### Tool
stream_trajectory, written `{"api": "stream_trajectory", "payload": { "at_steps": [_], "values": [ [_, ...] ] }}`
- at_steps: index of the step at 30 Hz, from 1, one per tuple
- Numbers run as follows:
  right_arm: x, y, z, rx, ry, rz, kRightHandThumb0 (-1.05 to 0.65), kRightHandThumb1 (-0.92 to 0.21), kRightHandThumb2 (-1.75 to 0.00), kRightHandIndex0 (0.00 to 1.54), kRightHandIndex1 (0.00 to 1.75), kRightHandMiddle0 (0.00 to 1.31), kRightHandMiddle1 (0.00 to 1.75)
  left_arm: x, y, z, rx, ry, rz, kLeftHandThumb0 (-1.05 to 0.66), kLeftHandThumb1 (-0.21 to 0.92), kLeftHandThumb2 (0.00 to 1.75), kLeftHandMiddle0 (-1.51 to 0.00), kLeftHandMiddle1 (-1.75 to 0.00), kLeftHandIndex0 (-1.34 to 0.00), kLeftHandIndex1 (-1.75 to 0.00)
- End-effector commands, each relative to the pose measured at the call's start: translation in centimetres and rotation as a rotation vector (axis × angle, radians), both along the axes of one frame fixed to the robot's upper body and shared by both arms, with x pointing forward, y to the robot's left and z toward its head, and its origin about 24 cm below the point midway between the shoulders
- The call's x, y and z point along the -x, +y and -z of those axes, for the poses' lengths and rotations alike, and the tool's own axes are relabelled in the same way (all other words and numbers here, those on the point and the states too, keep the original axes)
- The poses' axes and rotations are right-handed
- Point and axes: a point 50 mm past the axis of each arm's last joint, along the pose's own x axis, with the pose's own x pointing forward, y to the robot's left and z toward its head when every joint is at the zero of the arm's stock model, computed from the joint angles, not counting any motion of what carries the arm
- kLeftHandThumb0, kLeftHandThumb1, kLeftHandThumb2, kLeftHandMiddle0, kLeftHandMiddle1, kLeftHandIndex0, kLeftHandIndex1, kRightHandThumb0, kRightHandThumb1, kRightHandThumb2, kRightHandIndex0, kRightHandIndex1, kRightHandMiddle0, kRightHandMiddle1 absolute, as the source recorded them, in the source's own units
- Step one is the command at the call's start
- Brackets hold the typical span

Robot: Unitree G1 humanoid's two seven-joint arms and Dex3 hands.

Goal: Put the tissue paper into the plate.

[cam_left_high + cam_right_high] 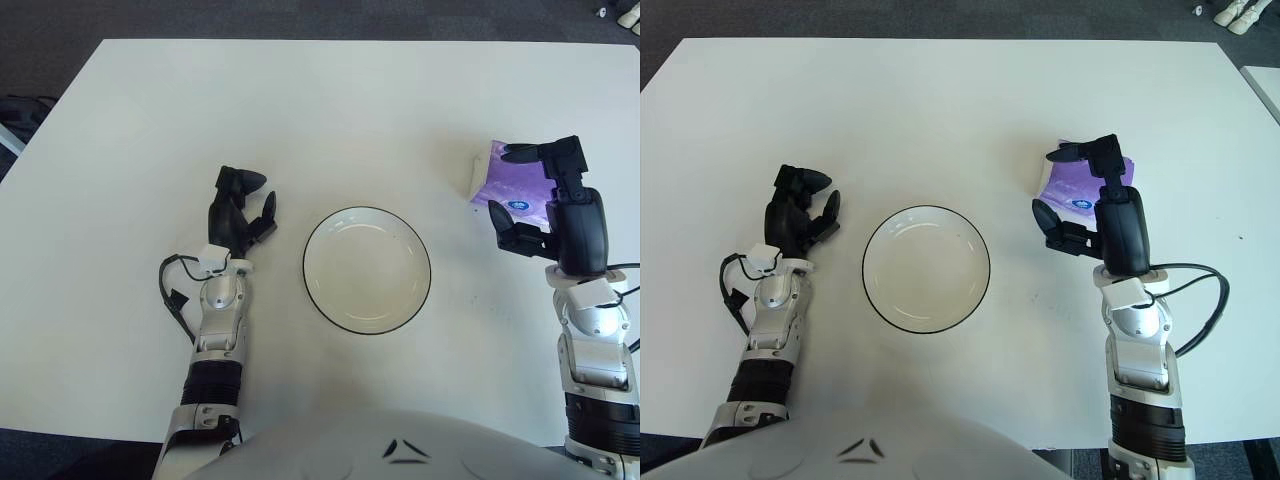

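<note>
Right hand (540, 195) fingers spread over tissue pack (515, 185), forearm upright

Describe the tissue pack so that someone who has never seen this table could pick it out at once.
Start at the white table and find the round white plate with the dark rim near its middle. Look to the plate's right, where the right hand hovers with fingers spread over a small soft pack. That tissue pack is the only purple thing on the table.

right robot hand (548, 205) spread over tissue pack (516, 182) | plate (367, 269) empty | left robot hand (238, 214) beside plate
</note>
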Motion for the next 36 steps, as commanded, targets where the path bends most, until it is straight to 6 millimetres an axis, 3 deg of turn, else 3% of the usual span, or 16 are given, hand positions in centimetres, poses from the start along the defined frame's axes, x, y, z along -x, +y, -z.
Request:
{"api": "stream_trajectory", "payload": {
  "at_steps": [1, 17, 18, 19, 20, 22, 27, 36],
  "values": [
    [0.2, -0.1, -0.1, 0.001, 0.001, 0.002, -0.88, -0.6, -0.95, 0.0, 1.03, 0.0, 1.34, 1.1, 0.1, 2.8, 0.002, 0.145, -0.006, 0.0, 0.76, 0.64, -0.41, -1.36, -0.3, -1.75],
    [0.2, -0.2, -0.1, 0.001, 0.002, 0.003, -0.88, -0.61, -0.94, 0.0, 1.03, 0.0, 1.34, 1.1, 0.2, 2.8, 0.004, 0.143, -0.006, 0.0, 0.78, 0.62, -0.4, -1.36, -0.29, -1.75],
    [0.5, -2.6, -1.0, 0.221, 0.065, 0.18, -0.88, -0.61, -0.94, 0.0, 1.03, 0.0, 1.34, 1.1, 0.2, 2.8, 0.006, 0.145, -0.007, 0.0, 0.77, 0.64, -0.4, -1.37, -0.3, -1.75],
    [1.0, -4.5, -1.9, 0.377, 0.105, 0.327, -0.92, -0.61, -0.9, 0.0, 0.82, 0.0, 1.07, 1.1, 0.2, 2.9, 0.008, 0.146, -0.008, 0.0, 0.76, 0.64, -0.4, -1.36, -0.3, -1.75],
    [-0.1, -4.6, -3.4, 0.5, 0.137, 0.406, -0.96, -0.64, -0.81, 0.0, 0.52, 0.0, 0.69, 1.1, 0.2, 2.9, 0.012, 0.148, -0.01, 0.0, 0.76, 0.65, -0.41, -1.36, -0.31, -1.75],
    [-1.5, -4.2, -4.8, 0.573, 0.165, 0.446, -1.01, -0.65, -0.7, 0.0, 0.21, 0.0, 0.28, 1.1, 0.2, 2.9, 0.017, 0.149, -0.012, 0.0, 0.75, 0.66, -0.41, -1.36, -0.31, -1.75],
    [-3.2, -4.9, -4.8, 0.632, 0.23, 0.443, -1.04, -0.65, -0.63, 0.0, 0.04, 0.0, 0.05, 1.0, 0.2, 2.9, 0.024, 0.151, -0.015, 0.0, 0.73, 0.69, -0.41, -1.37, -0.33, -1.75],
    [-4.4, -5.6, -4.4, 0.741, 0.315, 0.456, -1.05, -0.63, -0.6, 0.0, 0.0, 0.0, 0.0, 1.0, 0.3, 2.9, 0.026, 0.164, -0.028, 0.0, 0.7, 0.73, -0.41, -1.37, -0.35, -1.75]
  ]
}}
